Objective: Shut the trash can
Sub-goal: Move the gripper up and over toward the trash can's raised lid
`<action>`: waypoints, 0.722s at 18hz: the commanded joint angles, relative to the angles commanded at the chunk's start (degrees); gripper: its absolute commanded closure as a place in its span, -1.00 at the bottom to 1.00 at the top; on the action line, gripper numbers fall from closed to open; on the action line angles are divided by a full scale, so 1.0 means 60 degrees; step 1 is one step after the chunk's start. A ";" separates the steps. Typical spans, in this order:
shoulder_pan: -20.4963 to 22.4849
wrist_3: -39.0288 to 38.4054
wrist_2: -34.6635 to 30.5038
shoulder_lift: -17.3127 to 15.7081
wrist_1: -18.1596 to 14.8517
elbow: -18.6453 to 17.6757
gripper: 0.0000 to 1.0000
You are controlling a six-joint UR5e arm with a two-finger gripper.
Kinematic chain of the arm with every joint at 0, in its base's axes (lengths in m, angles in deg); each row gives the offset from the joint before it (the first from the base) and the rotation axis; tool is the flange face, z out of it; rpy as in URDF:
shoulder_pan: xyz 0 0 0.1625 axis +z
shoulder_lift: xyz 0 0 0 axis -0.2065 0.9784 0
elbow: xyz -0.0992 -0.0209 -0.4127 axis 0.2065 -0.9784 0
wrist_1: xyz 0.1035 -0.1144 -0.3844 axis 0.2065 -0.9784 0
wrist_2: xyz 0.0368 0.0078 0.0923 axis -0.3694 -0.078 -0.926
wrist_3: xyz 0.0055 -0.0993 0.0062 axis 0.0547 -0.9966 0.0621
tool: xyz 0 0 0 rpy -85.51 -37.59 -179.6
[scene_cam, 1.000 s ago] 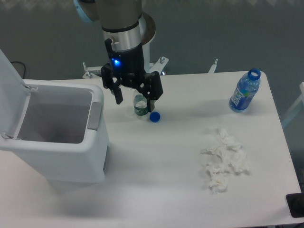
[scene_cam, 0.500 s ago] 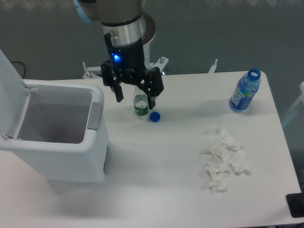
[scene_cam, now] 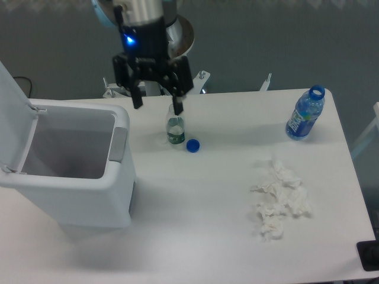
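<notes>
Camera view from above the table: my gripper (scene_cam: 157,107) hangs with its black fingers spread wide and nothing between them, a blue light glowing on its body. Down and to its left sits the trash can (scene_cam: 71,195), its flat white lid (scene_cam: 13,100) standing up on the far left side and the grey interior exposed, the grey latch tab facing the gripper's side. Just below the gripper's right-hand finger stands a small clear bottle (scene_cam: 175,130) with a green label, and a blue cap (scene_cam: 192,145) lies just beside it. Well off to the right stands a capped blue bottle (scene_cam: 305,113); crumpled tissues (scene_cam: 279,200) lie lower right.
</notes>
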 joint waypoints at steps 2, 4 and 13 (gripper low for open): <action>-0.0234 -0.0015 0.0000 -0.0366 0.0000 -0.0249 -1.00; -0.0527 -0.0189 0.0116 -0.0616 -0.0029 -0.0323 -1.00; -0.1875 -0.1580 0.1670 -0.1261 -0.0454 -0.0294 -1.00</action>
